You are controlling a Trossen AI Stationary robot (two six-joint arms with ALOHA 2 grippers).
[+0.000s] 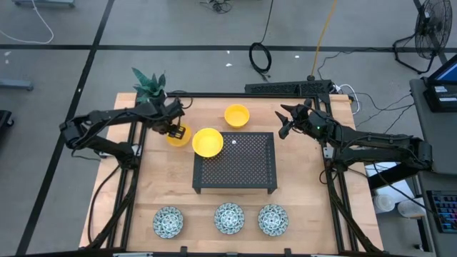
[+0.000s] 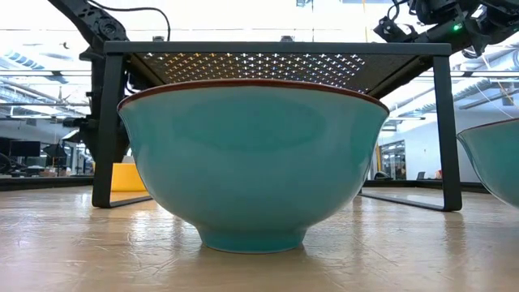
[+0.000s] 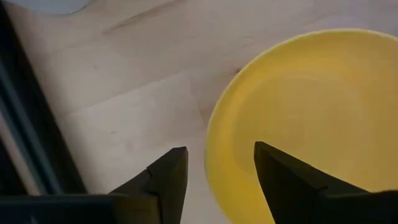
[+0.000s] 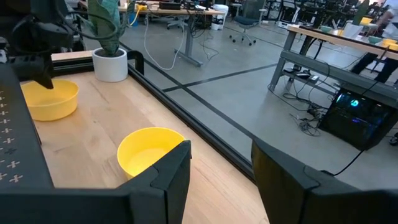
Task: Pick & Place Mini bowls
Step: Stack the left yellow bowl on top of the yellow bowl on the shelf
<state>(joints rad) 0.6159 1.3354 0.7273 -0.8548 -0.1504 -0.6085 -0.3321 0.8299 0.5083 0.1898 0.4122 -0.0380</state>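
Three yellow mini bowls sit at the table's far side. One (image 1: 178, 137) is under my left gripper (image 1: 171, 129), one (image 1: 207, 142) rests on the black rack's far left corner, and one (image 1: 236, 115) stands on the table beyond the rack. In the left wrist view my open left gripper (image 3: 217, 171) straddles that bowl's rim (image 3: 210, 149), one finger outside and one over the inside, with gaps showing. Three patterned bowls (image 1: 168, 221) (image 1: 229, 218) (image 1: 273, 219) line the near edge. My right gripper (image 1: 285, 123) hovers open past the rack's far right corner.
A black perforated rack (image 1: 235, 163) stands mid-table on legs (image 2: 444, 130). A white pot with a green plant (image 1: 148, 86) sits at the far left corner, close to my left arm. A turquoise bowl (image 2: 251, 162) fills the low view. Black frame rails run along the table's sides (image 1: 335, 193).
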